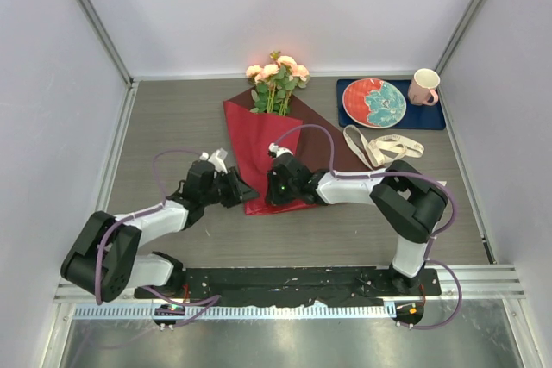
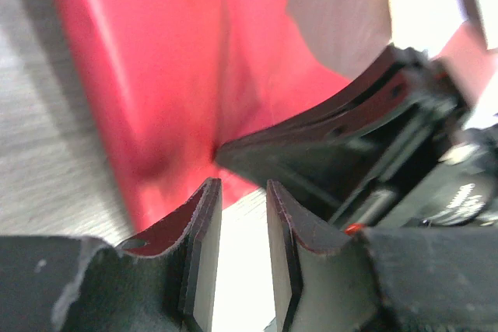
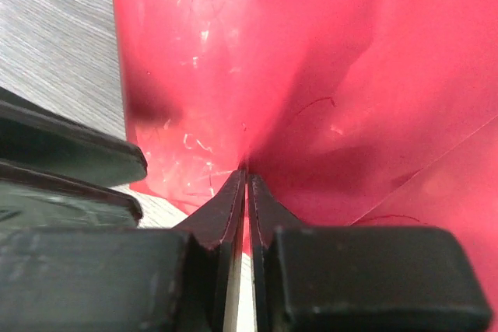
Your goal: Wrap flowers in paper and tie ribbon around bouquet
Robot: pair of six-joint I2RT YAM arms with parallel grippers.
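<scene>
At one paper (image 1: 259,140): left gripper (image 2: 243,188) ajar, right gripper (image 3: 246,175) tight on it; beyond, perhaps five flowers (image 1: 276,71).

No legible text, label, brand mark, number or sign was found in any of the three views.
</scene>
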